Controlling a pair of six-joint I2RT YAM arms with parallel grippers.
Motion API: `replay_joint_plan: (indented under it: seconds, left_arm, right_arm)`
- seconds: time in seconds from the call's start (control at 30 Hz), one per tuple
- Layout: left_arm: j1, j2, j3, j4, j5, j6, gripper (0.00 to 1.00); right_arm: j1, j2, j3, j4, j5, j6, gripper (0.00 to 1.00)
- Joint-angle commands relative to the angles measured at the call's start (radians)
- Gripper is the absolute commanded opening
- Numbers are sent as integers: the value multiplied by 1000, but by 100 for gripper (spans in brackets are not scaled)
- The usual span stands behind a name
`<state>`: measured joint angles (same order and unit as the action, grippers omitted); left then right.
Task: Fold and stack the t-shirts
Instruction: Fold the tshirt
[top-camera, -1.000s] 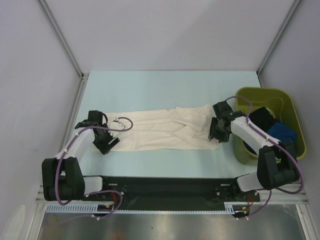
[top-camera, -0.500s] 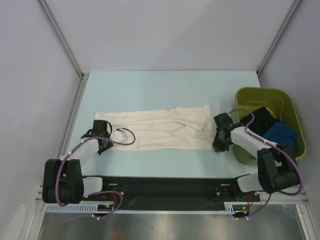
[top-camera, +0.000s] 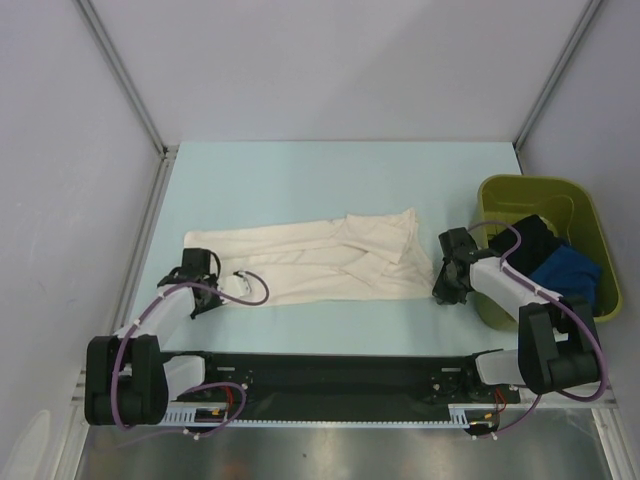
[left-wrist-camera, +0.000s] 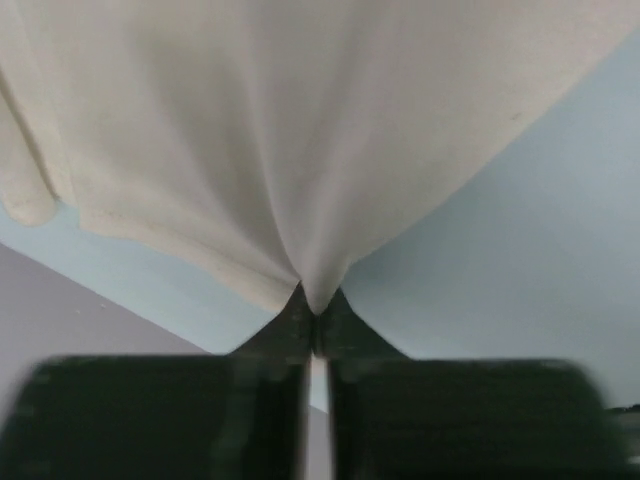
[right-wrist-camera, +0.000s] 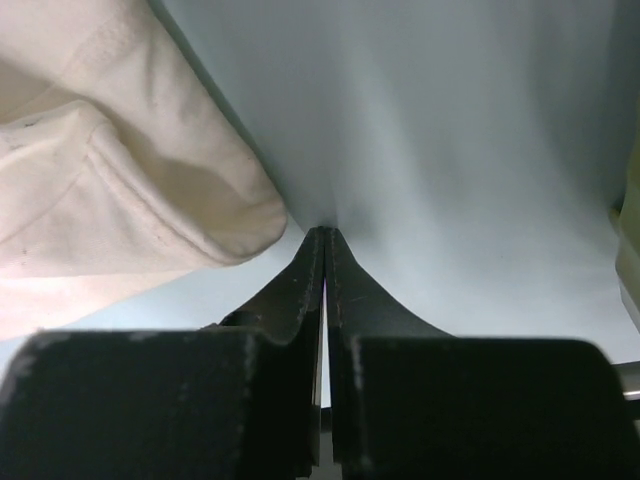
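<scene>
- One cream t-shirt (top-camera: 320, 262) lies on table (top-camera: 300, 180), stretched 9 to 3 o'clock.
- Left gripper (left-wrist-camera: 315, 322) pinches its 9 o'clock edge.
- Right gripper (right-wrist-camera: 322, 240) jaws closed on nothing, beside its 3 o'clock end.

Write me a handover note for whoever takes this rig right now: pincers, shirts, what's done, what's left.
Pincers: the left pincer is shut on the near left edge of the cream t-shirt. The right pincer is shut at the shirt's right end, but no cloth shows between its tips; the fold lies just beside them.
Shirts: cream one lies across the table; black t-shirt and blue t-shirt are in the olive bin.
Done: nothing stacked.
Left: probably regrasp on the right, fold, then the other two.
</scene>
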<state>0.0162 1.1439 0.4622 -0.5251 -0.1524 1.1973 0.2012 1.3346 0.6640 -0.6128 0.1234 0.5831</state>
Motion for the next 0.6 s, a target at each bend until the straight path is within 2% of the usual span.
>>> replay_joint_plan:
  seconds: [0.0, 0.07, 0.1, 0.3, 0.37, 0.4, 0.47, 0.53, 0.57]
  left_arm:
    - [11, -15, 7, -105, 80, 20, 21]
    - [11, -6, 79, -156, 144, -24, 54]
    - [11, 2, 132, -211, 207, -51, 75]
    - [51, 37, 327, -364, 270, -51, 83]
    - [100, 60, 395, -432, 344, -15, 83]
    - [120, 76, 435, -523, 382, 1, 84]
    - [189, 134, 553, -562, 499, -11, 83]
    - [234, 210, 653, -491, 560, -138, 82]
    - [266, 244, 674, -424, 541, -315, 82]
  right_arm:
    - [-8, -18, 6, -5, 7, 1, 0]
    - [-2, -12, 28, -11, -4, -2, 2]
    - [0, -12, 37, -19, -10, -2, 7]
    - [32, -64, 129, -88, -11, 9, 26]
    - [43, -74, 170, -110, -13, 6, 31]
    - [46, -74, 190, -113, -18, 3, 34]
    - [46, -68, 255, -82, -43, -34, 42]
    - [37, -17, 323, -4, -91, -83, 49]
    - [29, 12, 357, 19, -108, -92, 50]
